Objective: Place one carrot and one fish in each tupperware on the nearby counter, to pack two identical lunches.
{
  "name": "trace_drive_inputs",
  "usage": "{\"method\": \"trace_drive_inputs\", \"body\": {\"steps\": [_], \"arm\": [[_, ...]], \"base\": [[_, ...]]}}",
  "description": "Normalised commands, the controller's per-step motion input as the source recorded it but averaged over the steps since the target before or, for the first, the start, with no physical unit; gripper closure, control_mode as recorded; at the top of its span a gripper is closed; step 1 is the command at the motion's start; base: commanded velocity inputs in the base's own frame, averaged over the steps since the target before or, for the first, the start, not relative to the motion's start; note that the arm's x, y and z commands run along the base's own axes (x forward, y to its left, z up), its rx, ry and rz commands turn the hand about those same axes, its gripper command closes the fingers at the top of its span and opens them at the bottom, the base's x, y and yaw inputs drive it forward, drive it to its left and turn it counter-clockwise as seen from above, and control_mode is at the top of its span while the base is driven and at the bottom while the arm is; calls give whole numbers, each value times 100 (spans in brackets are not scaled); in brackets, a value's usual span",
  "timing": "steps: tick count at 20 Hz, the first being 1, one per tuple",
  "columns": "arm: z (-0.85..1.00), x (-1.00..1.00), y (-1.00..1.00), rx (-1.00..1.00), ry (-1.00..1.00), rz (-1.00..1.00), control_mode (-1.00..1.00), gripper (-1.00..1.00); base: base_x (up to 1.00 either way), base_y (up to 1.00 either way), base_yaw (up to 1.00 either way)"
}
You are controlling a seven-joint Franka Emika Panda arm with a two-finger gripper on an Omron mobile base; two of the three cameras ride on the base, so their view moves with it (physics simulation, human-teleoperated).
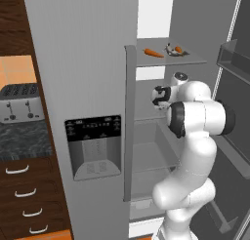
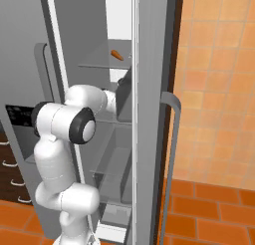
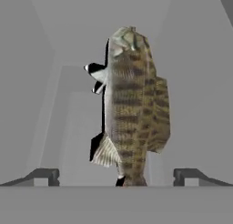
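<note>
Jaws spread wide, gripper (image 3: pixel 116 175) holding nothing, the striped brown fish (image 3: pixel 133 104) just ahead between the tips on a grey fridge shelf (image 3: pixel 68 127). Higher up, a carrot (image 1: pixel 154 52) lies on the upper shelf (image 1: pixel 188 60). Far left, the toaster (image 1: pixel 19 103) sits on the tabletop (image 1: pixel 24 141).
</note>
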Motion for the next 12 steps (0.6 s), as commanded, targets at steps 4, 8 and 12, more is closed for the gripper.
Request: {"method": "trace_drive_inputs", "body": {"steps": [4, 8, 12], "arm": [[-40, 48, -5, 0, 0, 2, -100, -100], [-33, 48, -14, 0, 0, 3, -100, -100], [-74, 16, 13, -6, 0, 4, -100, -100]], "base": [[0, 0, 0], [0, 0, 0], [0, 0, 0]]}}
